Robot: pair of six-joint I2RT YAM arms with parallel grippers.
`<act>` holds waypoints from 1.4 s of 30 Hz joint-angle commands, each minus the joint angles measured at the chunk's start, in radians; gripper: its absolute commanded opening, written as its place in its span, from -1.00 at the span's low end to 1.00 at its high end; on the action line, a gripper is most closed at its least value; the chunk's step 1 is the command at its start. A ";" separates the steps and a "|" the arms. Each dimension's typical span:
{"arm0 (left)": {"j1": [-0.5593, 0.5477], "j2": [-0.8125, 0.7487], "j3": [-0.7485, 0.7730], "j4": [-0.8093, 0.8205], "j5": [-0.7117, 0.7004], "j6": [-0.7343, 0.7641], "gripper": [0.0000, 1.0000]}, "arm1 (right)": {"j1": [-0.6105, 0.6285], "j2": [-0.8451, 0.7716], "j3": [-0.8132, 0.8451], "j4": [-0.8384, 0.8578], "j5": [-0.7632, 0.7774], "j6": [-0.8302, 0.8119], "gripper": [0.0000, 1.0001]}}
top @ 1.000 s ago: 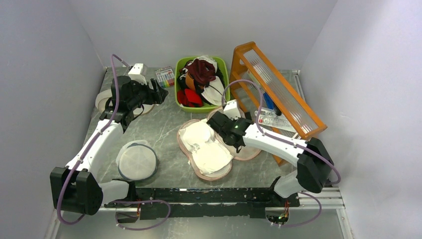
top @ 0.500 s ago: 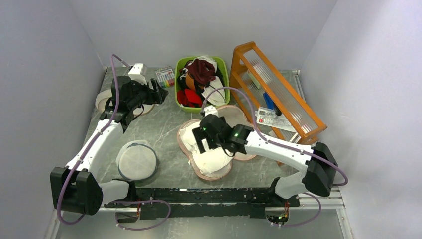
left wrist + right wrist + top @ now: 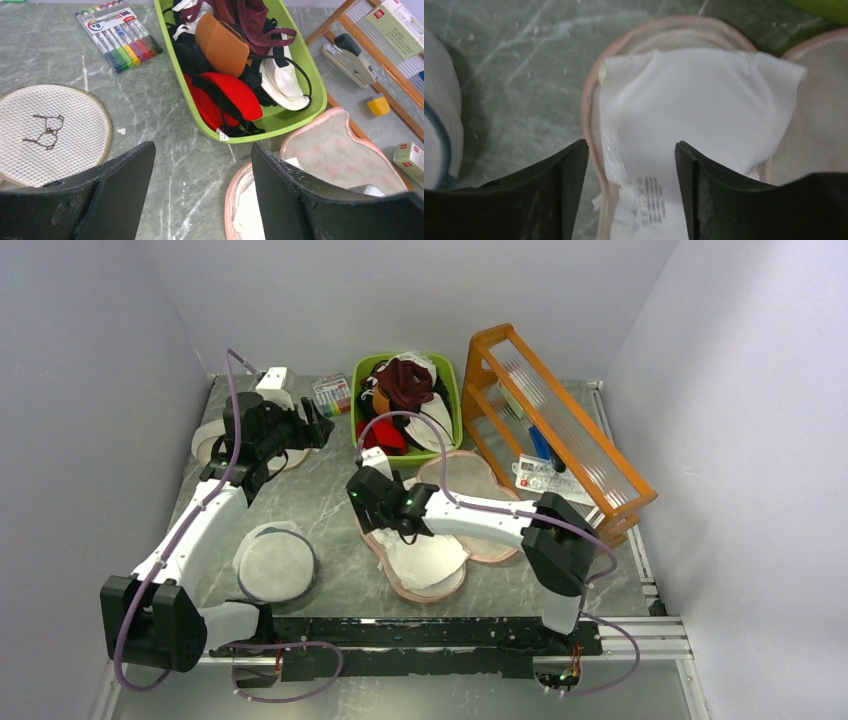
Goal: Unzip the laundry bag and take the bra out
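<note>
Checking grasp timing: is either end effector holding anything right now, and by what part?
Nothing held: left end effector open and empty; right end effector open over the bra, not clamped on it.

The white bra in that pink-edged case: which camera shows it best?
The right wrist view: the bra fills the picture, its care label visible. The top external view shows it small, partly under the right arm, in the open laundry bag. The left wrist view catches only a sliver at its bottom edge.

White arm links (image 3: 195, 525) — black joints, purple cables (image 3: 233, 390) (looped).
</note>
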 commanded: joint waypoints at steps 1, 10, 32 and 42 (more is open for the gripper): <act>-0.003 -0.022 0.038 -0.010 -0.038 0.026 0.63 | 0.005 0.061 0.076 0.093 0.082 0.033 0.23; -0.001 -0.035 0.036 -0.004 -0.026 0.023 0.62 | 0.001 0.197 0.183 0.118 0.101 0.094 -0.09; 0.000 -0.044 0.035 0.002 0.004 0.015 0.61 | -0.012 0.294 0.240 0.082 0.171 0.093 -0.53; 0.002 -0.042 0.034 0.006 0.014 0.012 0.61 | -0.012 0.225 0.205 0.072 0.155 0.092 -0.87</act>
